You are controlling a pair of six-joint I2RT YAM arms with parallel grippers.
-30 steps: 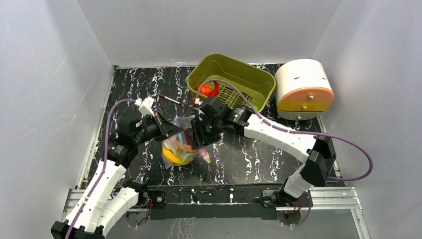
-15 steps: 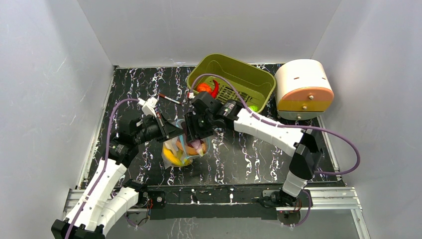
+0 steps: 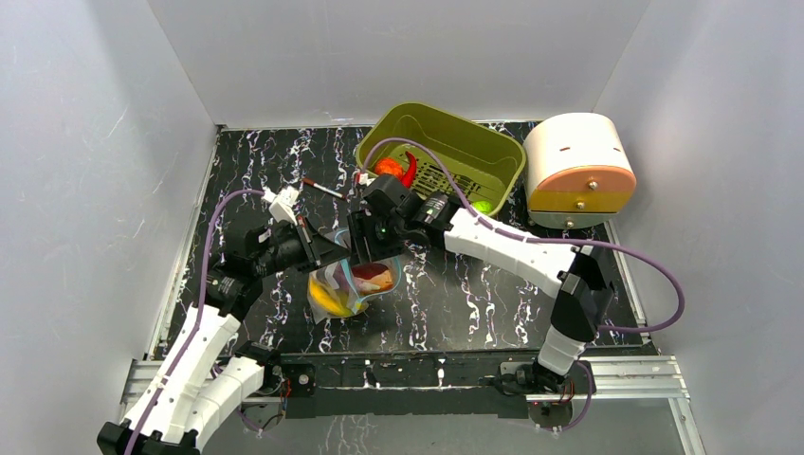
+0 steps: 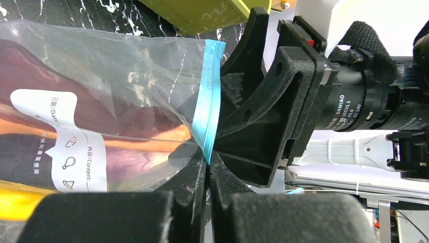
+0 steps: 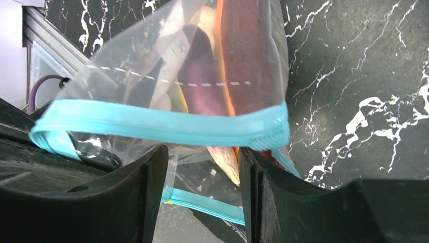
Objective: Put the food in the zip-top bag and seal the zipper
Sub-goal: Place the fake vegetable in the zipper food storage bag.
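Note:
The clear zip-top bag [image 3: 349,287] lies mid-table with the yellow banana [image 3: 328,301], the orange carrot [image 5: 248,50] and the purple eggplant [image 5: 202,76] inside. My left gripper [image 3: 332,252] is shut on one end of the teal zipper strip [image 4: 208,101] and holds the mouth up; in its wrist view its jaws [image 4: 208,164] pinch the strip. My right gripper [image 3: 375,248] is open right above the bag's mouth, its fingers [image 5: 126,202] astride the gaping zipper strip [image 5: 167,124]. A red-orange tomato [image 3: 387,168], a red chili [image 3: 410,169] and a green fruit [image 3: 484,205] lie in the tub.
The olive-green tub [image 3: 474,142] stands at the back centre right. A white and orange drum-shaped box [image 3: 578,171] stands at the back right. A thin red-tipped stick [image 3: 322,188] lies left of the tub. White walls enclose the table.
My right gripper moved left over the bag's mouth with a purple-pink piece hanging from it. That piece is now inside the bag and the gripper is open. The left arm held still.

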